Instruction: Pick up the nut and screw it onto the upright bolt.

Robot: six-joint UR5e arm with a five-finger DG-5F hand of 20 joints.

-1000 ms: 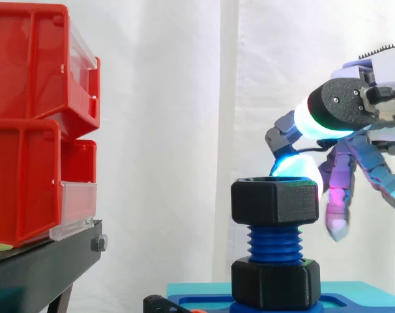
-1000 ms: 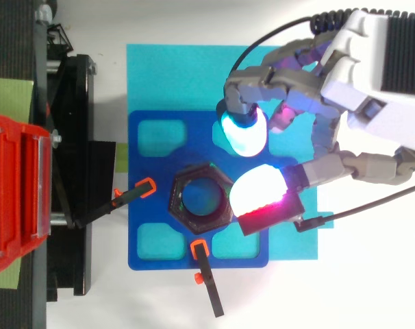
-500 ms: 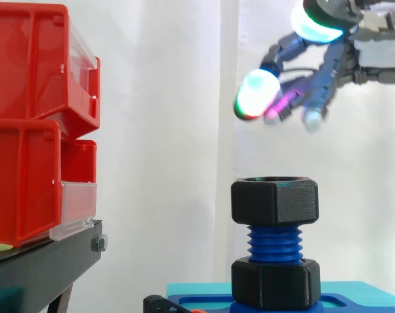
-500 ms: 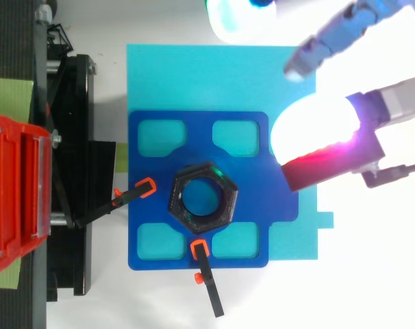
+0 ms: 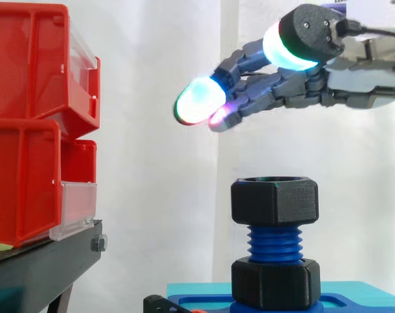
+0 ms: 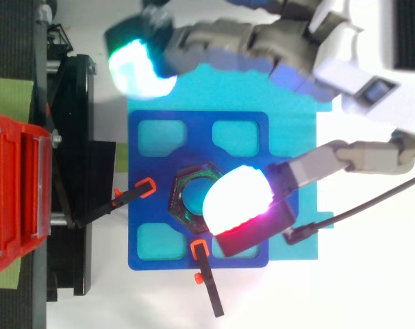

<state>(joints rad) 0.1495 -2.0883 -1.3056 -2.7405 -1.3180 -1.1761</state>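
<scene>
Zero grip by hand: spread open, fingers straight, holding nothing. Hovering clear above black hexagonal plastic nut, seated atop blue threaded upright bolt directly below. Stacked red plastic bins beyond fingertips.

Top view: a glowing pad covers the right half of the nut, so the bore beneath it cannot be checked. The hand is cut off by the top and right edges.

Side view: the top of the bolt is hidden inside the nut. The base is cut off by the bottom edge. The bins are cut off by the left edge, and the hand by the right edge.
</scene>
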